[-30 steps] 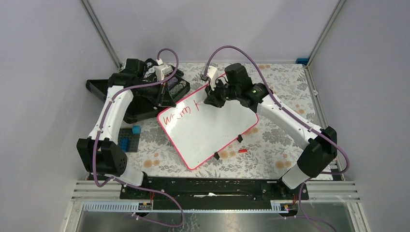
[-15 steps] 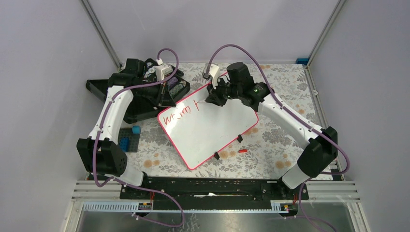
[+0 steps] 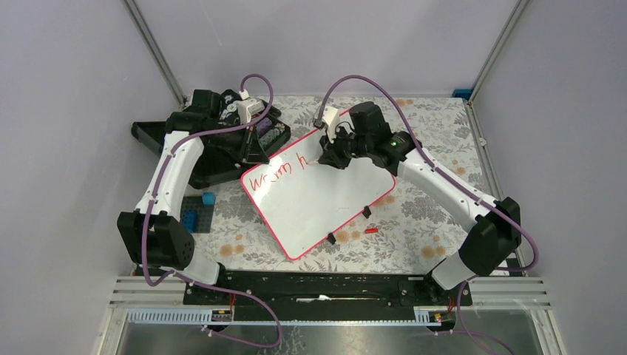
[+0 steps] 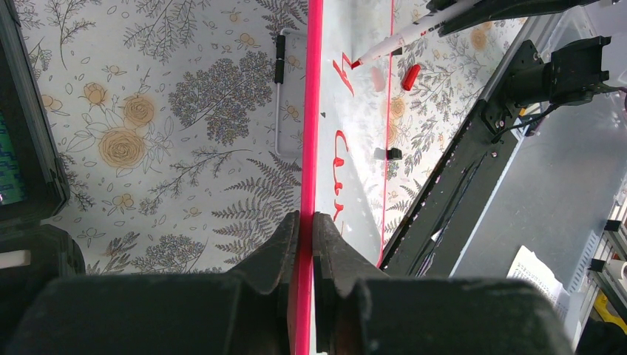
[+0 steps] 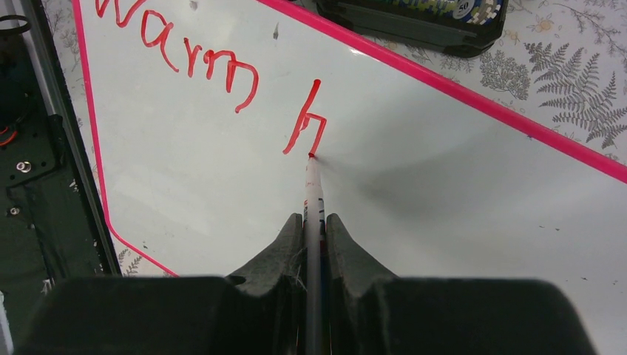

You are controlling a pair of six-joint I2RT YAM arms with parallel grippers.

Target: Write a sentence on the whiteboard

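The whiteboard point(image 3: 325, 200) lies tilted on the flowered table, white with a pink-red rim. The sentence point(image 3: 275, 174) reads "Warm h" in red near its upper left edge, and shows large in the right wrist view point(image 5: 207, 63). My right gripper point(image 5: 314, 225) is shut on a white marker point(image 5: 313, 188) whose red tip touches the foot of the "h". Seen from above, that gripper point(image 3: 329, 153) hovers over the board's upper edge. My left gripper point(image 4: 305, 222) is shut on the whiteboard's pink rim point(image 4: 309, 133), at the board's left corner point(image 3: 256, 153).
A black case point(image 3: 214, 151) sits just behind the board's left corner. A red marker cap point(image 3: 371, 231) lies on the table off the board's lower right edge. Two black clips point(image 3: 367, 211) sit on that edge. Blue blocks point(image 3: 198, 214) lie at the left.
The right gripper has shifted slightly right with the marker. The lone upright stroke after "Warm" has become a full "h". The left arm has not moved.
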